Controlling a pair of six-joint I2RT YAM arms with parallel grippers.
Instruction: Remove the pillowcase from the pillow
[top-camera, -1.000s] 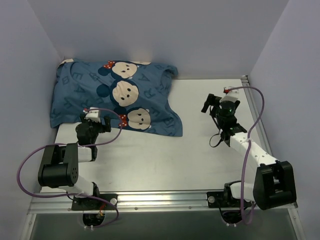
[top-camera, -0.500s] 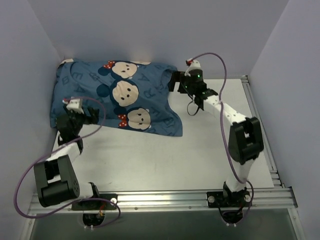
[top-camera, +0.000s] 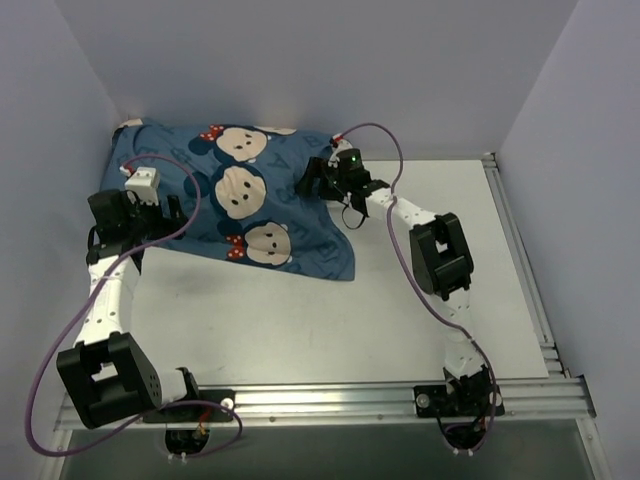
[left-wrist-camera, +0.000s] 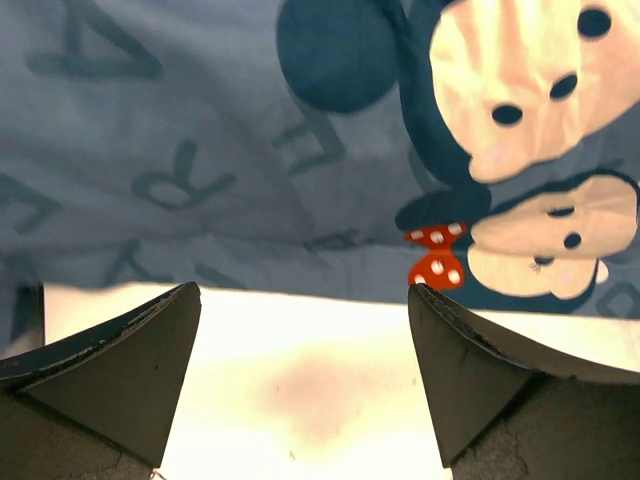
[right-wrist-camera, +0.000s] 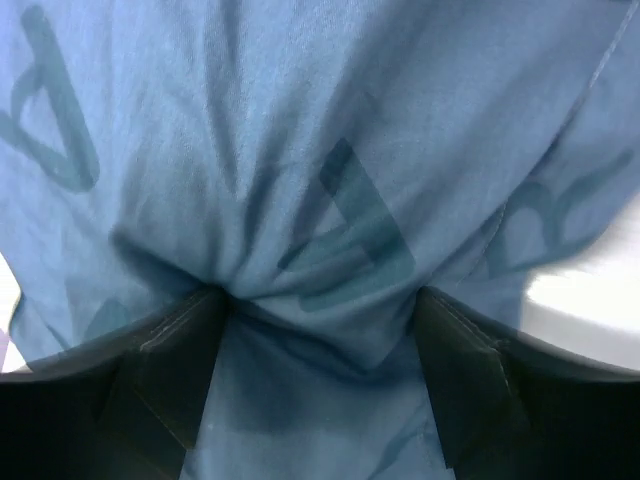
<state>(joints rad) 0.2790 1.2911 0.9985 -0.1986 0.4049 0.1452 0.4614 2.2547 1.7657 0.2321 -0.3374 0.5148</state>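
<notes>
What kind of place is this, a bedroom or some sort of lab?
Probably a robot test bench, not a bedroom: bare walls box in a white table, and two robot arms are bolted to a metal rail.

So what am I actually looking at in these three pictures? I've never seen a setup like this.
Two robot arms are bolted at the near edge of a table. The wide picture comes from a fixed camera above and behind them; the other two come from small cameras on each wrist, so the dark wedges at the bottom are that arm's own fingers. On the table lies a blue pillowcase printed with letters and cartoon mouse faces; the pillow inside is almost hidden, a white sliver showing at the far left corner. The left gripper is open over bare table just before the cloth's edge, holding nothing. The right gripper is open too, its fingers pressed into the cloth, which puckers between them.
</notes>
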